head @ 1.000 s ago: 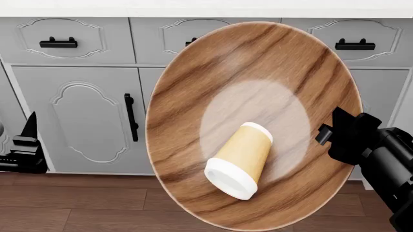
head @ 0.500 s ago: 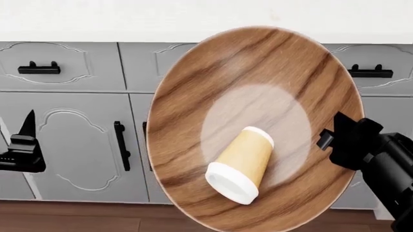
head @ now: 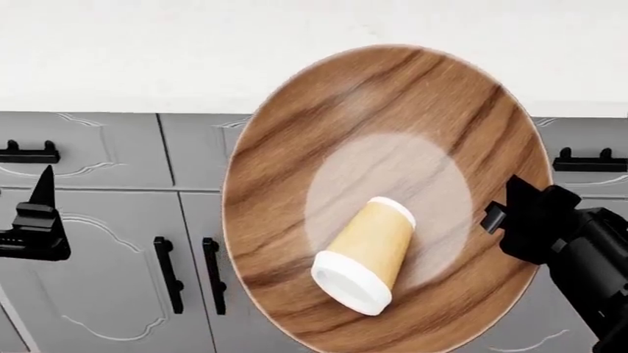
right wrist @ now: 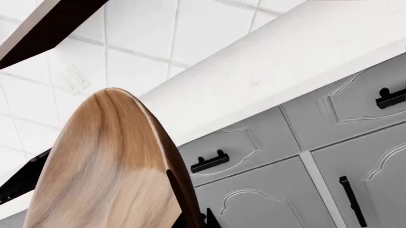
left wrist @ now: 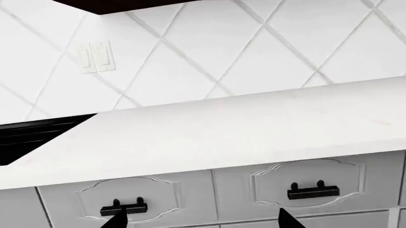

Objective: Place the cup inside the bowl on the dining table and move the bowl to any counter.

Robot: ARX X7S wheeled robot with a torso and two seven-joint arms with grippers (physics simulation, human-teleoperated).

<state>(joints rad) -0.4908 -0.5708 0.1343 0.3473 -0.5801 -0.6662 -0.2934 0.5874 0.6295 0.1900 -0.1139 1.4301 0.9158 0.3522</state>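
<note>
The wide brown wooden bowl is seen held aloft before the off-white stone surface, with the lidded tan cup lying on its side inside it.

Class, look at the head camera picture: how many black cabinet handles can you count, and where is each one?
4. One drawer handle at far left, one drawer handle at far right, and two vertical door handles side by side left of the bowl, which may hide more.

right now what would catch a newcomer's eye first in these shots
The wide brown wooden bowl fills the head view's centre, held at its rim by the right gripper. A tan paper cup with white lid lies on its side inside. Behind runs the off-white counter over grey cabinets.
</note>
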